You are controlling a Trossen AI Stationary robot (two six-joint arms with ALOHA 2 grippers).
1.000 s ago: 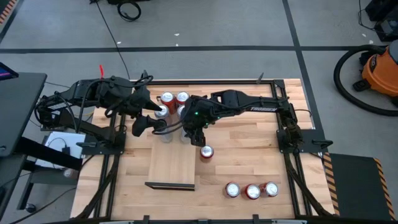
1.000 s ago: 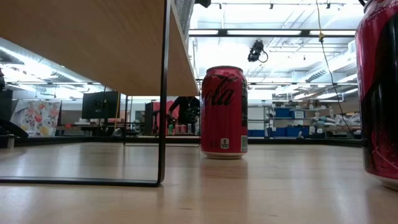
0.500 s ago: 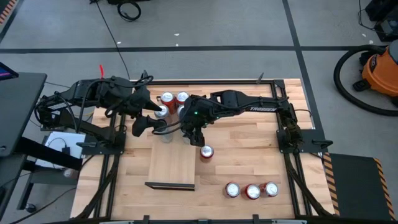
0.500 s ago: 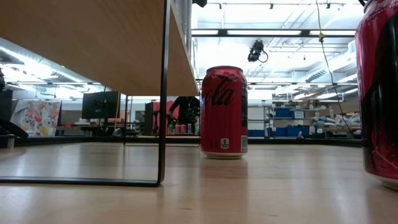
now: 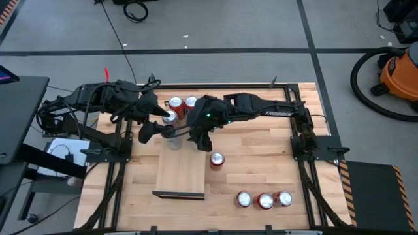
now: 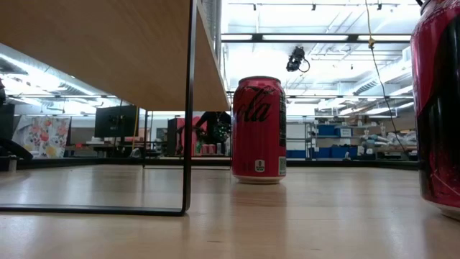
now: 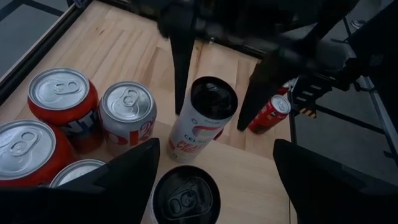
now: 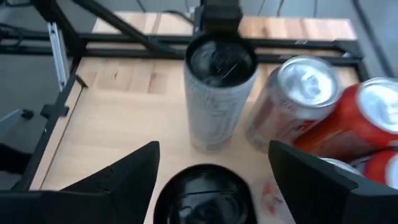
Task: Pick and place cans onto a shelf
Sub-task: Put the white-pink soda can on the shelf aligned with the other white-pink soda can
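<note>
From above, my left gripper (image 5: 168,130) sat left of centre over the far end of the shelf (image 5: 181,171), its fingers spread wide around a black-topped can (image 7: 183,198) without pinching it, exactly as a second earlier. Beside it, toward the upper middle of the frame, the cluster of red and silver cans (image 5: 181,104) stood where it had been.

The right gripper (image 5: 196,140) had changed: it had drawn back slightly toward the top of the frame and its fingers, already open, had spread a little wider on either side of a white can with a black top (image 7: 203,117), not clamped on it (the can stood upright on the board on its own).

Just right of the shelf, the lone red can (image 5: 217,159) on the table (image 5: 261,156) had not moved; the low camera showed it upright (image 6: 259,129) beyond the shelf's dark rail. At lower right, three more cans (image 5: 264,200) sat in a row, unchanged.
</note>
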